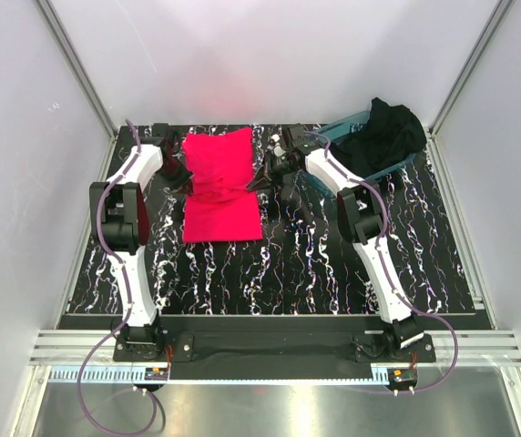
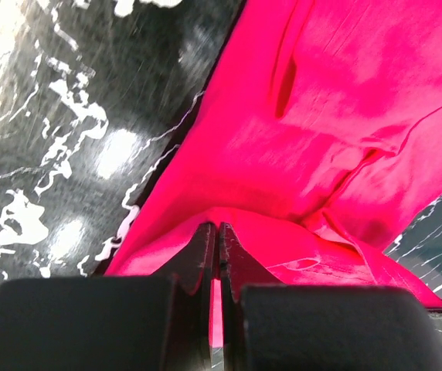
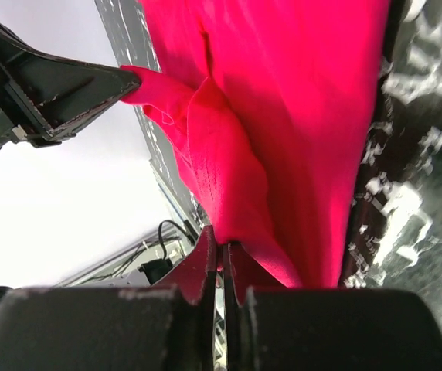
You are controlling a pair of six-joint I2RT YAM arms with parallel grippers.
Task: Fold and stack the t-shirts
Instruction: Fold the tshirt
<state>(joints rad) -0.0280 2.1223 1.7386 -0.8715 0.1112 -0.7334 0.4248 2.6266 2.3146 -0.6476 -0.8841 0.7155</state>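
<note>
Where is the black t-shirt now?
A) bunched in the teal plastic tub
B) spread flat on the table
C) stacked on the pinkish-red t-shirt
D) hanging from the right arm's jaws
A: the black t-shirt sits crumpled in the teal plastic tub at the far right corner, apart from the pinkish-red t-shirt.

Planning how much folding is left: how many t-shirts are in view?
2. The red t-shirt lies on the table, pinched by the left gripper and right gripper; the black t-shirt is heaped in the teal tub, far right. Others could hide beneath it.
</note>
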